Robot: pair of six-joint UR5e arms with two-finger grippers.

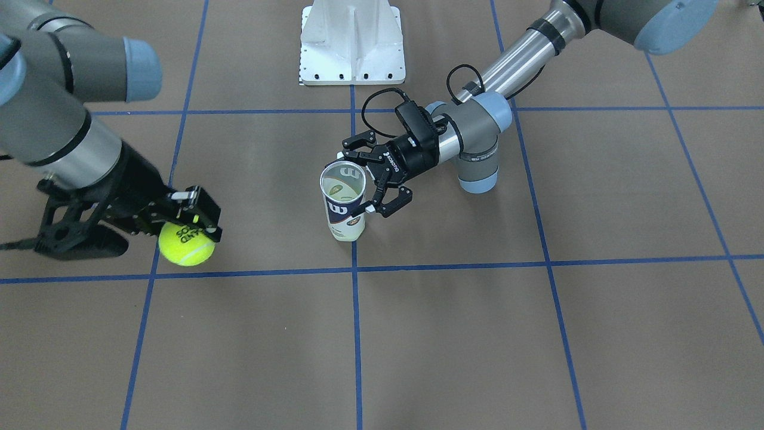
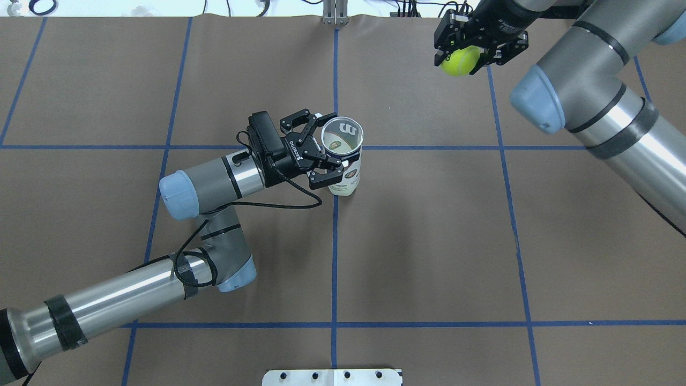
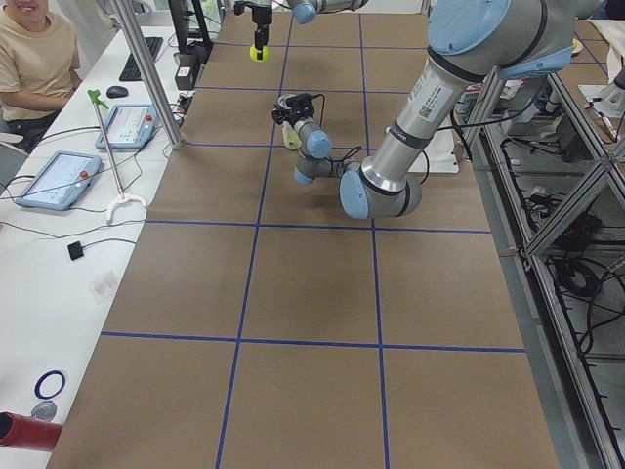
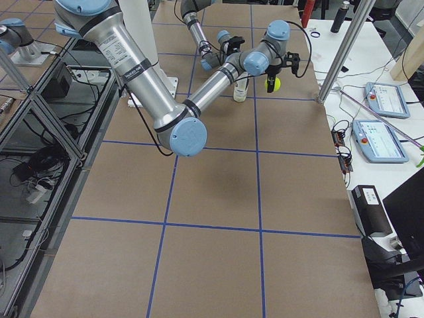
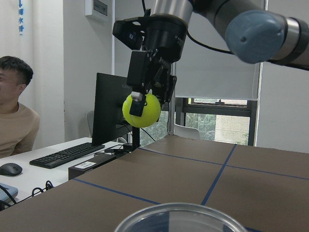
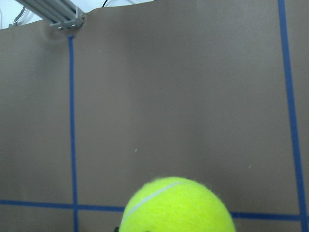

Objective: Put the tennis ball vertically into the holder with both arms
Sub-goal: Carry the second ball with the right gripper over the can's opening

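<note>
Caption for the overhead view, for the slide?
Left gripper brackets the upright, open tennis-ball tube at centre; right gripper holds a tennis ball well off to the side, not yet above the tube.

The holder [image 1: 344,206], a clear plastic tube with a navy and white label and a white "W" logo, stands upright near the middle of the brown table [image 1: 477,334], its open mouth facing up. The black two-finger left gripper [image 1: 360,182] of the silver-grey left arm [image 2: 134,289] reaches in level and brackets the upper part of the holder, one finger on each side against its wall. The yellow-green felt tennis ball [image 2: 455,63] hangs clear of the table, well apart from the holder, clamped between the fingers of the black right gripper [image 2: 464,53], which points down from the right arm [image 2: 605,102].
</note>
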